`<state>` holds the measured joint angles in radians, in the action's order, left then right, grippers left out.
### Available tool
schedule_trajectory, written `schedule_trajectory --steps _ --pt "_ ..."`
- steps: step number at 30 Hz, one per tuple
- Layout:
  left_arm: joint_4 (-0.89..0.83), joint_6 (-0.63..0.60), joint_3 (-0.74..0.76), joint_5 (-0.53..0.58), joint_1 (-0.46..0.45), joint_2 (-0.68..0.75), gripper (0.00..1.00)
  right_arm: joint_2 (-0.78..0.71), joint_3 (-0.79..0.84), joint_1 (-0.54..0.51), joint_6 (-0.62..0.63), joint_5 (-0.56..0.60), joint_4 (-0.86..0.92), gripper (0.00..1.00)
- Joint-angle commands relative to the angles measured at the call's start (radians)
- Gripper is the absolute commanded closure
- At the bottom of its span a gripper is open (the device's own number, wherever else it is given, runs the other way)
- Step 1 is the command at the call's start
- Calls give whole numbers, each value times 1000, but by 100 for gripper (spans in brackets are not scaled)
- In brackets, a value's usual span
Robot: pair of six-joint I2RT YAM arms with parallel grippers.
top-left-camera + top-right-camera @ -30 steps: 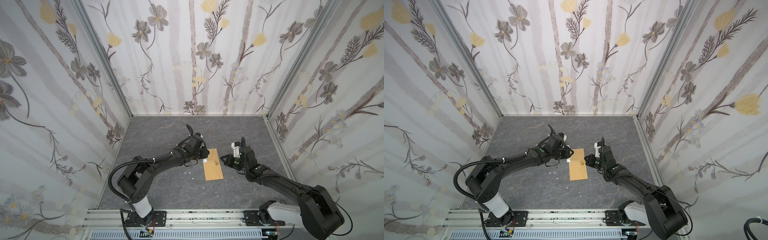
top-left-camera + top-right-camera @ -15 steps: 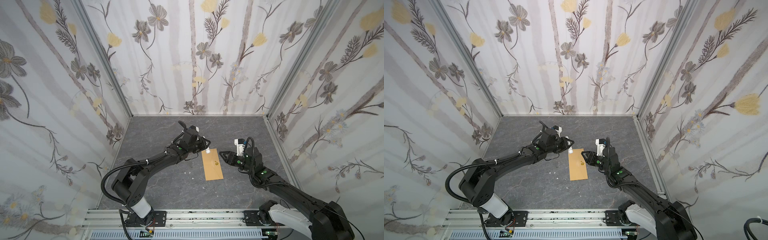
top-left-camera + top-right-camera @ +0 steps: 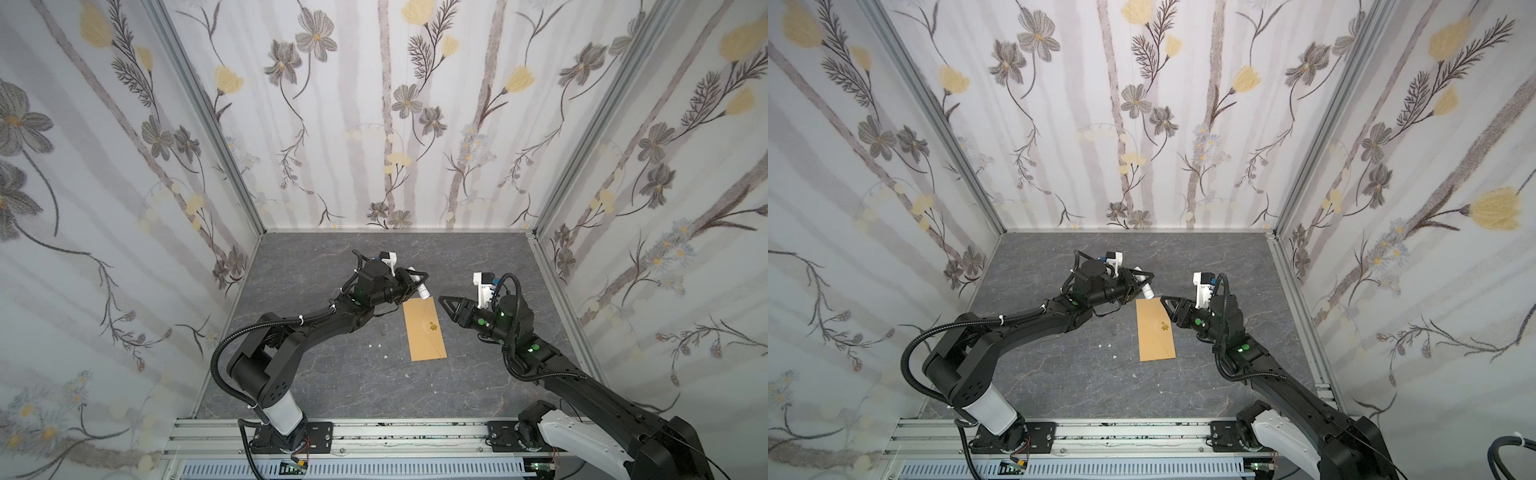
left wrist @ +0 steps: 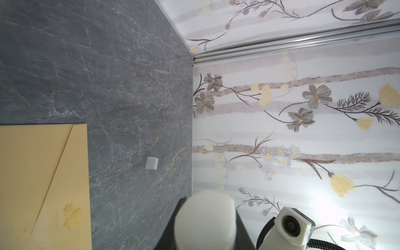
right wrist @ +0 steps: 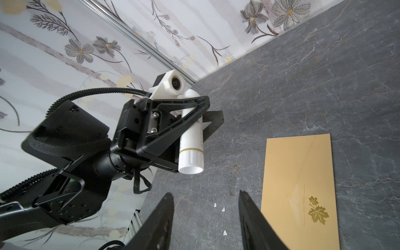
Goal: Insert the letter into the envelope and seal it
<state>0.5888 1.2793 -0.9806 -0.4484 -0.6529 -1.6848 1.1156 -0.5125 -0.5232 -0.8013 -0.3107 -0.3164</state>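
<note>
Left gripper pinches a white cylindrical tube, just off the far end of the long kraft-brown paper envelope. Envelope lies flat on grey stone-look tabletop, pointed flap down, gold leaf sticker on it. The letter is not visible, probably inside. Right gripper is spread and empty, beside the envelope's far right corner. Sealing: press the flap's 2 edges flat without sliding it.

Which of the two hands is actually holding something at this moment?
The left hand: its fingers are clamped on the white tube, held above the table. The right hand has its fingers spread apart with nothing between them.
</note>
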Motion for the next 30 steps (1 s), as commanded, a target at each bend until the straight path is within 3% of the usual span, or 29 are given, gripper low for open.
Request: schedule_trajectory --steps 1,12,21,30 --pt "141 81 -13 -64 5 -23 100 -14 -8 -1 7 3 -14 49" --pt "324 194 85 -79 29 20 100 -33 -9 1 -20 -24 -46 43" --pt "369 176 180 -44 61 112 100 48 11 0 -82 -64 -226 37" --pt "404 194 159 -53 68 62 100 124 -29 -18 -82 -73 -297 35"
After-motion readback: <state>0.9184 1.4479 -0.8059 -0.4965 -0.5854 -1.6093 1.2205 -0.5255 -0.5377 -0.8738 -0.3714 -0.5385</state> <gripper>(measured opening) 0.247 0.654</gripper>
